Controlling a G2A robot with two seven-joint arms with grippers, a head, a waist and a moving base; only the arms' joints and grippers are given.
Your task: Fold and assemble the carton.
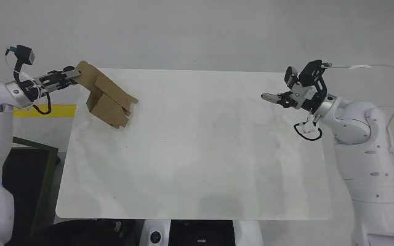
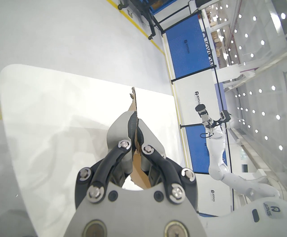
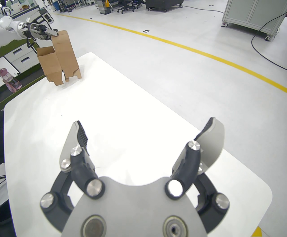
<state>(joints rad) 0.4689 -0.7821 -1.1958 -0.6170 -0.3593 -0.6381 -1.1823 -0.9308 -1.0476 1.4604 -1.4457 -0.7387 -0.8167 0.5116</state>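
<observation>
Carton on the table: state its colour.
The carton is plain brown, clearest in the right wrist view.

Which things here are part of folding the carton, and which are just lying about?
For the job: carton; left pincer, shut on its top edge; right pincer, open; table.
Lying about: pink bottle; drawer cabinet; wheeled grey cabinet.

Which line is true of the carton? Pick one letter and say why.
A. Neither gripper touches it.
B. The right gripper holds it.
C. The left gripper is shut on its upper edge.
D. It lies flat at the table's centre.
C: the left gripper clamps the upper cardboard edge of the carton near a table corner, while the right gripper stands open, far from it.
</observation>
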